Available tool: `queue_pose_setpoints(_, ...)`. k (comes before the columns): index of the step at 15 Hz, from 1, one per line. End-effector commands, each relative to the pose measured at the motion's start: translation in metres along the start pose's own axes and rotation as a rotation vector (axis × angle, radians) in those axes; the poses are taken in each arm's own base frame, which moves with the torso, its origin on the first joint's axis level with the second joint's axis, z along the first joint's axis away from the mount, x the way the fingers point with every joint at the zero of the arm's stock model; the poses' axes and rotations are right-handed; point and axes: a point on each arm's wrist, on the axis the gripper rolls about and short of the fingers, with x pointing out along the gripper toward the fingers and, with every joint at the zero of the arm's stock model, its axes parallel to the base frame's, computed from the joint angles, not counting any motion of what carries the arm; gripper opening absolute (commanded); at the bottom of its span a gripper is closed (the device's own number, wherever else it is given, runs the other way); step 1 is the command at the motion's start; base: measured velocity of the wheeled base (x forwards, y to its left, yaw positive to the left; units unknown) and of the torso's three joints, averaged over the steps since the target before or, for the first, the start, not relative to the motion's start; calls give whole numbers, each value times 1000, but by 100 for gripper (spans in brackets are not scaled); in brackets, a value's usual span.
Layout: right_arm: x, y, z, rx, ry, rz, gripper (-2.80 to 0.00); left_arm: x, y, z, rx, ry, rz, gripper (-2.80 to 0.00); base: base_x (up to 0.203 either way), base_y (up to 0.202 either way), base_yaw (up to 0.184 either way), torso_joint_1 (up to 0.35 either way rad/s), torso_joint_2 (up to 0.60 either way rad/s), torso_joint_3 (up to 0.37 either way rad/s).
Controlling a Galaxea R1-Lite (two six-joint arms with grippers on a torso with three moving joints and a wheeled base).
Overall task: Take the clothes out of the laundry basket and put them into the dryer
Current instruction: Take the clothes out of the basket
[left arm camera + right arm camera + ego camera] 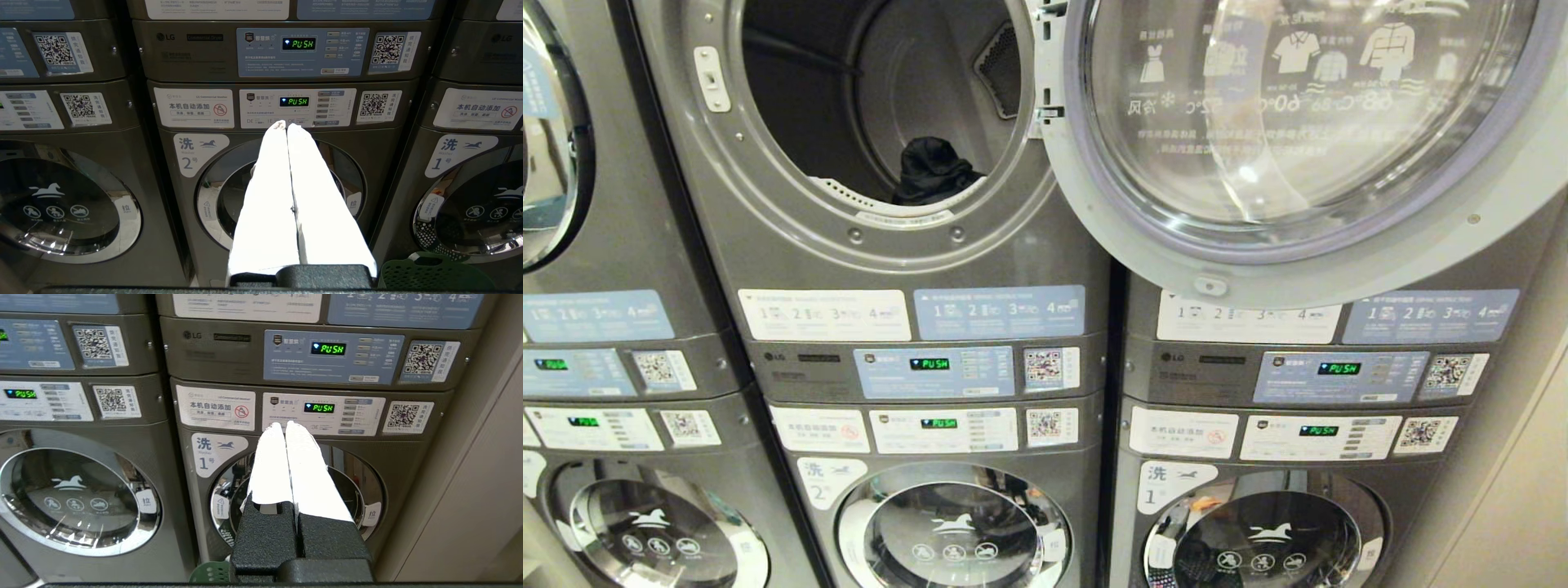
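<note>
The dryer (882, 106) is the upper machine in the head view, its round glass door (1298, 131) swung wide to the right. A dark garment (931, 171) lies at the front lip of its drum. Only a green perforated corner of the laundry basket (433, 277) shows, low in front of washer 1, and again as a sliver (210, 573) in the right wrist view. My left gripper (286, 125) is shut and empty, pointing at washer 2. My right gripper (284, 426) is shut and empty too, facing washer 1. Neither arm appears in the head view.
Stacked grey machines fill the wall, washers (956, 531) below with closed doors and lit control panels (931, 371) between. The open dryer door overhangs the right-hand stack. A beige wall (482, 490) stands close on the right.
</note>
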Motion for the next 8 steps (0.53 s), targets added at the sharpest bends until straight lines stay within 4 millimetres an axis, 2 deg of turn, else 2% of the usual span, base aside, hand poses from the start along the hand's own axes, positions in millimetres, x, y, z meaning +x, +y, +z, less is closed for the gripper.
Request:
queue_pose_setpoints(1, 0, 0, 0, -1, 0, -1, -280, 0, 0, 0, 0, -1, 0, -280, 0, 0, 0, -59, 86, 62)
queue_pose_setpoints(8, 0, 0, 0, -15, 0, 1, -280, 0, 0, 0, 1, -1, 0, -280, 0, 0, 0, -58, 127, 67)
